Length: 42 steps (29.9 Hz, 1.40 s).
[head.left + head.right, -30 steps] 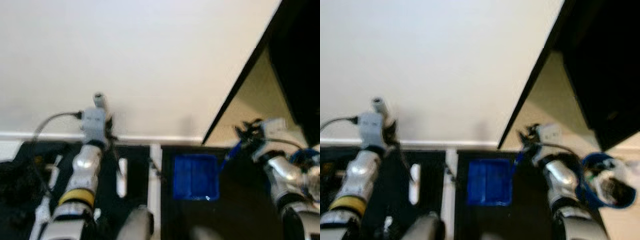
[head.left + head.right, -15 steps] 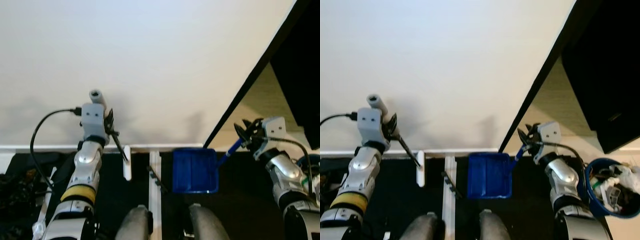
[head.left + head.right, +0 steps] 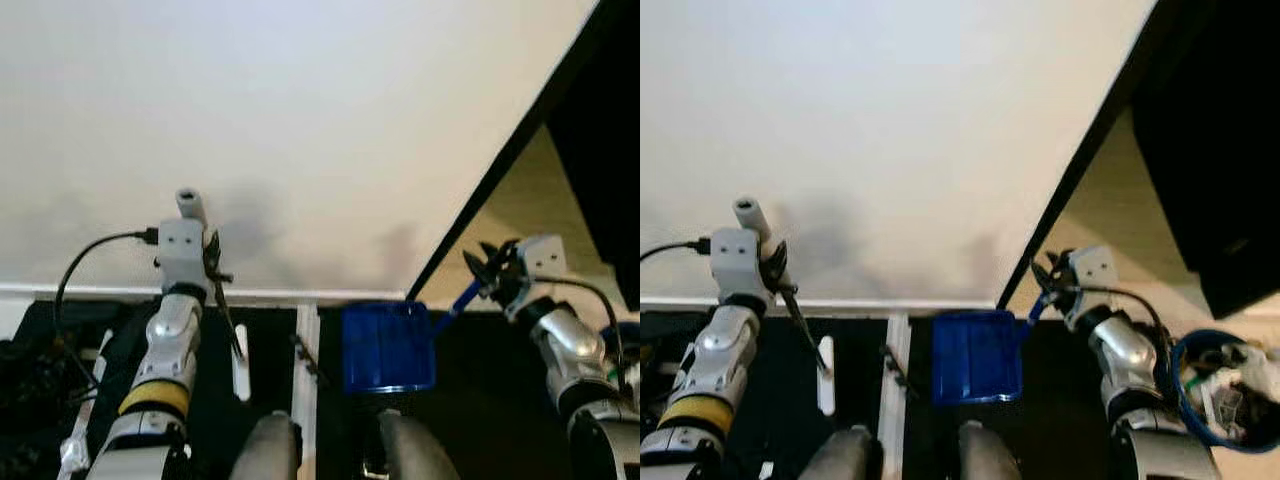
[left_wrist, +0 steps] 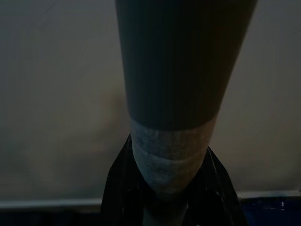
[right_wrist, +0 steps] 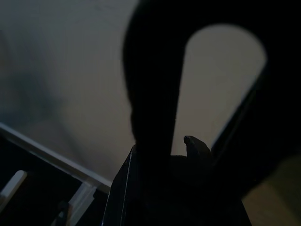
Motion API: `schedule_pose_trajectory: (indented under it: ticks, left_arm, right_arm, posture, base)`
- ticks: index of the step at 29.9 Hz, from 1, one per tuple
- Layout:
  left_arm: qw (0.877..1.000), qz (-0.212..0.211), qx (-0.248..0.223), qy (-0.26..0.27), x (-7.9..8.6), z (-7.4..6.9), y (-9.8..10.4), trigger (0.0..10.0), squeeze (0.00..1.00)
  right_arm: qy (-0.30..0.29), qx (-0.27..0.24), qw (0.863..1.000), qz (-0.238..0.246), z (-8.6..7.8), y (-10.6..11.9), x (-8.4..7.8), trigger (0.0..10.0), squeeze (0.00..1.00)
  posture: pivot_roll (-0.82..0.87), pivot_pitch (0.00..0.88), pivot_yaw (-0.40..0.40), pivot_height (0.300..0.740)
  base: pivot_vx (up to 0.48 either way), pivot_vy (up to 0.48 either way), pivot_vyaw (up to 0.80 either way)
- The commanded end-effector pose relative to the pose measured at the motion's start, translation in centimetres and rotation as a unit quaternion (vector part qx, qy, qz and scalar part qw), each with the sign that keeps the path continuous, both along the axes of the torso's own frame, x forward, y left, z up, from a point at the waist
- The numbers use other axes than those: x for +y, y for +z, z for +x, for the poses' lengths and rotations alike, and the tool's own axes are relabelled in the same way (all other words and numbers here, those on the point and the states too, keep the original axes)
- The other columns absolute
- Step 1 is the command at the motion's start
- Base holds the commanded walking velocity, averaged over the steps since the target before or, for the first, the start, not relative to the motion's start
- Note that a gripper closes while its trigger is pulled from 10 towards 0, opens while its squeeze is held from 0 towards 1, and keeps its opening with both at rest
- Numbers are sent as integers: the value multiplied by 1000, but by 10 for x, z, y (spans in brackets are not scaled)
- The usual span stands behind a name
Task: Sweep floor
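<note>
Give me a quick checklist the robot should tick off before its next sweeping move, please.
1. Left gripper holds the brush handle: ok, fingers closed on the thick grey tube.
2. Right gripper holds the dustpan handle: ok.
3. Dustpan near the dark floor: ok, though contact cannot be told.
4. Brush head on the floor: cannot tell.
5. Dirt to sweep in sight: cannot tell, none made out.
6. Bin within reach at the right: ok, already holding rubbish.

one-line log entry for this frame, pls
left gripper: shut on brush handle | right gripper: shut on dustpan handle | dustpan over dark floor by white wall
</note>
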<state>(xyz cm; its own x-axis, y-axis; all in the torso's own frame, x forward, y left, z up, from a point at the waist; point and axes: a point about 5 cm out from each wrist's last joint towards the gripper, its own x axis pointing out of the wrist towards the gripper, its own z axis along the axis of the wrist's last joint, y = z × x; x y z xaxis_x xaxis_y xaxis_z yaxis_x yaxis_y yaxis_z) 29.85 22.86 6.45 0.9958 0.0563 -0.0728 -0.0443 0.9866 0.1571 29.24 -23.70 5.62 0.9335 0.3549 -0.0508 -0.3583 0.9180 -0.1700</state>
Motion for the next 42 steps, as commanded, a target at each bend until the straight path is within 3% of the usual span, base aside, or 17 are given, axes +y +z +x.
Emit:
schedule_pose_trajectory:
  ticks: [1, 6, 15, 23, 30, 38, 42]
  left_arm:
    - [1000, 23, -14, -10, 2, 1, 7, 10000, 0]
    - [999, 39, -20, -27, 4, -1, 13, 10000, 0]
    - [997, 46, -58, -31, 7, 1, 28, 10000, 0]
    - [992, 66, -101, -43, 10, 16, 56, 10000, 0]
    - [990, 64, -121, -46, 11, 23, 71, 10000, 0]
    - [990, 58, -117, -60, 3, 25, 68, 10000, 0]
    - [990, 51, -111, -70, -4, 26, 64, 10000, 0]
  right_arm:
    - [-8, 5, 1000, 20, 2, -1, 2, 10000, 0]
    - [20, 26, 999, 36, 0, -8, 14, 10000, 0]
    - [13, 9, 999, 34, 3, -3, 13, 10000, 0]
    - [-1, -35, 999, 23, 27, 28, 8, 10000, 0]
    - [4, -91, 995, 28, 46, 65, 0, 10000, 0]
    - [47, -76, 995, 32, 44, 55, 21, 10000, 0]
    - [67, -42, 996, 49, 38, 36, 39, 10000, 0]
  posture:
    - [108, 127, -62, 740]
    - [106, 214, -79, 740]
    - [105, 315, -89, 740]
    - [119, 394, -91, 740]
    - [112, 385, -92, 740]
    - [108, 378, -90, 740]
    - [111, 376, -94, 740]
  base:
    - [0, 0, 0]
    - [0, 0, 0]
    - [0, 0, 0]
    - [0, 0, 0]
    - [0, 0, 0]
    - [0, 0, 0]
    - [0, 0, 0]
